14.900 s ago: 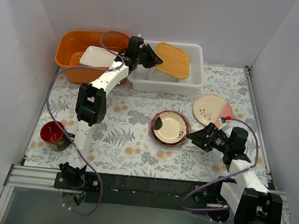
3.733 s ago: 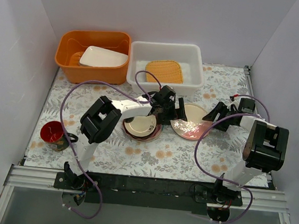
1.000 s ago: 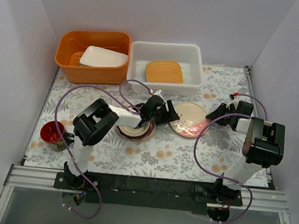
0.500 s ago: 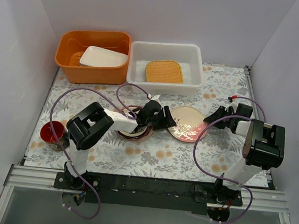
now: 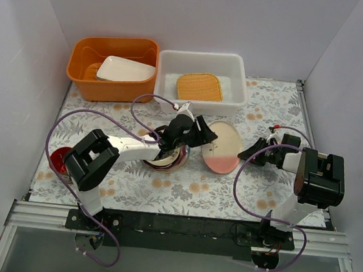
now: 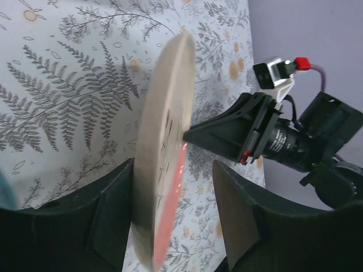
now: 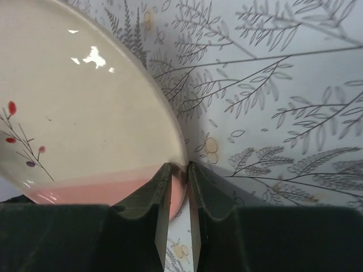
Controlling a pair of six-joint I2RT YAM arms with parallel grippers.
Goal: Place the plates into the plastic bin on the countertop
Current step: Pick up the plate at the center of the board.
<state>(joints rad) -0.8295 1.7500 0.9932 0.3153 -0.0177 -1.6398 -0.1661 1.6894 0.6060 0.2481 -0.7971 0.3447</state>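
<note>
The cream-and-pink plate (image 5: 223,145) stands tilted up on its edge on the countertop (image 5: 183,185). My right gripper (image 5: 251,154) is shut on its right rim; in the right wrist view the two jaws (image 7: 179,168) pinch the pink part of the plate (image 7: 85,113). My left gripper (image 5: 201,133) is open around the opposite rim. In the left wrist view the plate (image 6: 164,136) lies against the left finger (image 6: 110,209), with a gap to the right finger (image 6: 235,209). The plastic bin (image 5: 234,99) holds the orange woven plate (image 5: 199,86). A stack of plates (image 5: 166,157) sits under my left arm.
An orange tub (image 5: 83,80) with a white rectangular dish (image 5: 125,69) stands left of the bin. A red cup (image 5: 60,161) sits at the near left. White walls close in on three sides. Purple cables loop over both arms.
The cream-and-pink plate has gone from lying flat to standing tilted on edge. My right gripper moved nearer with its rim, and my left gripper's jaws have widened around the other rim.
</note>
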